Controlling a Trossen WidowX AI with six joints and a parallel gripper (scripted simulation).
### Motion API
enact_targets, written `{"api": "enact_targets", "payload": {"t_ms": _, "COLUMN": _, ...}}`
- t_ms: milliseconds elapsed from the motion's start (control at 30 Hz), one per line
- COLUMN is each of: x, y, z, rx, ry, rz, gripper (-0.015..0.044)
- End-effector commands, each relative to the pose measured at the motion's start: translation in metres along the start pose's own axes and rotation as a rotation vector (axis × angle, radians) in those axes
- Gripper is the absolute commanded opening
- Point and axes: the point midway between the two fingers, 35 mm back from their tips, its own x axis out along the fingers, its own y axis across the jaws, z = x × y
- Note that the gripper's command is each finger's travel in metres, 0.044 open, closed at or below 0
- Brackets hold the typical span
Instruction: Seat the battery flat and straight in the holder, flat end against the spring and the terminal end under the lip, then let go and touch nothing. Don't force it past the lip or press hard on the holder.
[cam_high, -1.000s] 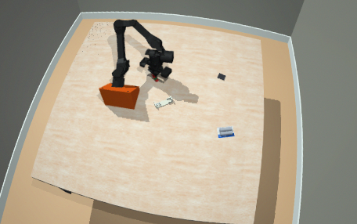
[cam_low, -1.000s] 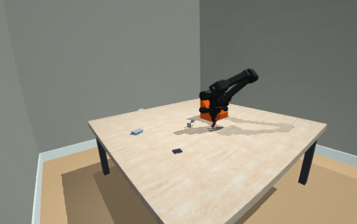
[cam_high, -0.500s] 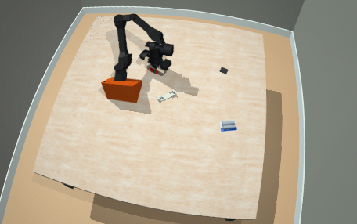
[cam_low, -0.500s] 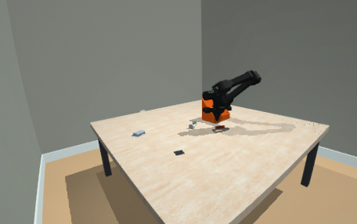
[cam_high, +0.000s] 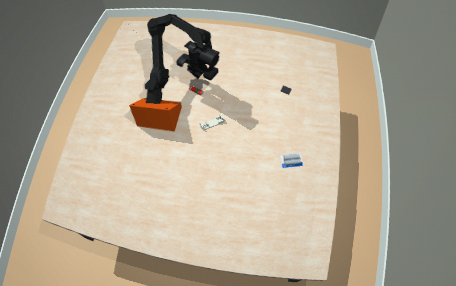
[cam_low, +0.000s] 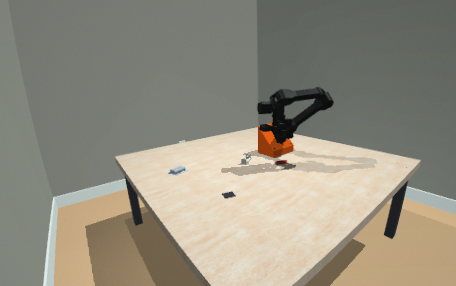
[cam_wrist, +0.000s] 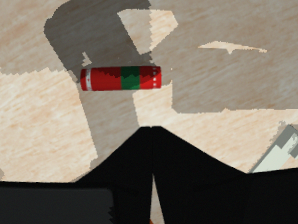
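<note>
Red-green battery (cam_wrist: 121, 78) with white markings

A square table (cam_low: 320, 225) with a pale, streaked wood-grain top stands on dark legs (cam_low: 134, 202) in a corner of the room. Two plain grey walls (cam_low: 125, 65) meet behind its far corner. The floor (cam_low: 440, 260) is tan, edged by a pale grey-blue baseboard (cam_low: 50, 240). Light casts the table's shadow (cam_low: 115, 250) onto the floor beneath its near edge.
</note>
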Motion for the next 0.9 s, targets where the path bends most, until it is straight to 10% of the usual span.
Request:
{"api": "enact_targets", "payload": {"t_ms": 0, "x": -0.004, "y": 0.0, "z": 0.0, "rx": -0.006, "ry": 0.005, "rz": -0.003, "gripper": 0.0}}
{"api": "enact_targets", "payload": {"t_ms": 167, "x": 0.0, "y": 0.0, "z": 0.0, "rx": 0.0, "ry": 0.0, "rz": 0.001, "gripper": 0.0}}
{"api": "enact_targets", "payload": {"t_ms": 467, "x": 0.025, "y": 0.005, "z": 0.001, "rx": 0.591, "ry": 0.009, "rz": -0.008, "gripper": 0.022}}
{"api": "enact_targets", "payload": {"t_ms": 867, "x": 0.063, "y": 0.018, "z": 0.001, "rx": 1.491, "ry": -0.001, "rz": -0.005, "gripper": 0.022}}
